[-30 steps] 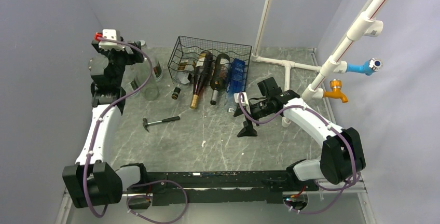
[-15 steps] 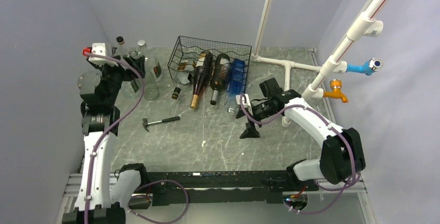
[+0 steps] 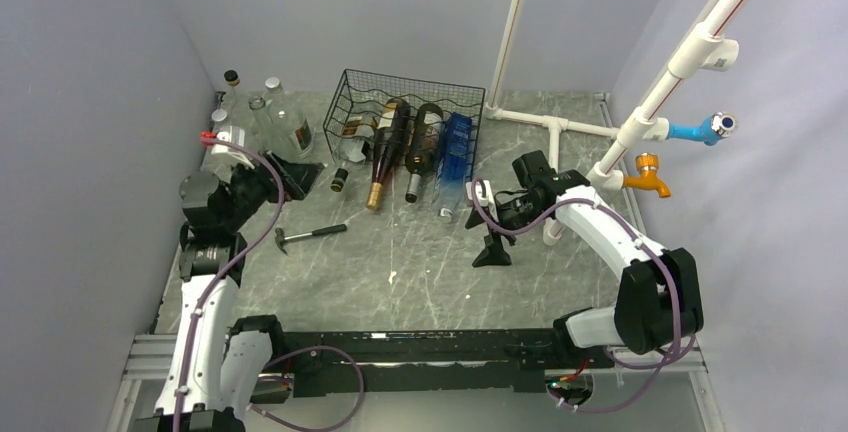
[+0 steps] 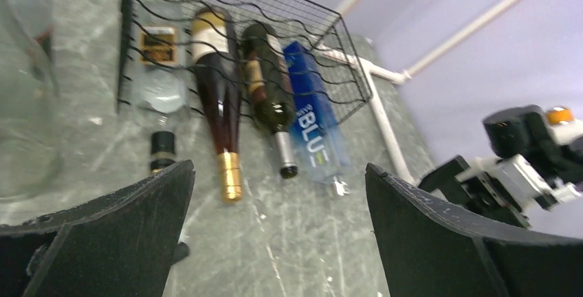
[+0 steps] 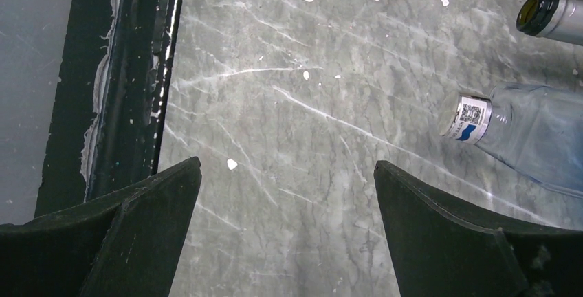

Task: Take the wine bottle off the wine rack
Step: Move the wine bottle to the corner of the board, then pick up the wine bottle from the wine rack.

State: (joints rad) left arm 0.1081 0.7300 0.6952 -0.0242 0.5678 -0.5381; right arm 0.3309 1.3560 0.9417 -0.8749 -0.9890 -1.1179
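Left arm folded low, left gripper [image 3: 293, 174] aimed at the wine rack [image 3: 412, 82], jaws released and empty. Right arm extended, right gripper [image 3: 491, 250] pointing down over the desk [image 3: 400, 267], jaws released.

Likely a robotics lab: bare walls [image 3: 90, 72], white pipe rig [image 3: 690, 57].

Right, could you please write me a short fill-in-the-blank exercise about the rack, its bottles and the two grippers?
1. The wine rack holds ___ lying bottles.
2. Seen from above, the rightmost bottle in it is coloured ___.
3. The left gripper and the right gripper both stand ___.
4. The tool on the table in front of the rack is a ___.
Missing words: four; blue; open; hammer.
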